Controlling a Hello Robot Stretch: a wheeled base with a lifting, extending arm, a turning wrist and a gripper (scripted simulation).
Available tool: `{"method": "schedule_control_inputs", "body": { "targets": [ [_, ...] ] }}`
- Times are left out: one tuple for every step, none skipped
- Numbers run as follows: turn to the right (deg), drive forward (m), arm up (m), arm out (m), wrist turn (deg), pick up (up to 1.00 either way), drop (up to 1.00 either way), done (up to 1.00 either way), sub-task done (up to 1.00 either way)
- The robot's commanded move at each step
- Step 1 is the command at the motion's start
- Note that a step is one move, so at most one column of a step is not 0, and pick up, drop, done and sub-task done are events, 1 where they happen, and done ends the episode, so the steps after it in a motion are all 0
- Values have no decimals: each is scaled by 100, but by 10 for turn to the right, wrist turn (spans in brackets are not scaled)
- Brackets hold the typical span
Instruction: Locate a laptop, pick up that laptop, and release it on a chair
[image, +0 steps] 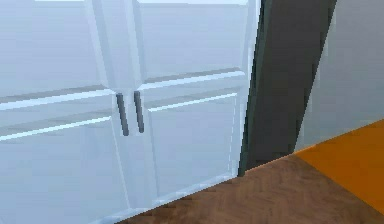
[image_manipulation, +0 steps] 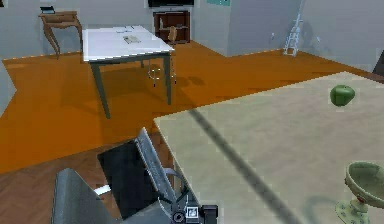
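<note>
Showing at the arm side view's bottom edge, the end effector (image_manipulation: 180, 210) lies just right of the open laptop (image_manipulation: 128, 178); whether it grasps the laptop cannot be told.

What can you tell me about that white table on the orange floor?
The white table has a flat, smooth rectangular top on thin grey legs. It stands upright on the orange floor. A few small things lie on its top, too small to name.
</note>
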Motion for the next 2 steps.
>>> {"method": "schedule_control_inputs", "body": {
  "targets": [
    [0,0,-30,0,0,0,0,0,0],
    [0,0,0,0,0,0,100,0,0]
  ]
}}
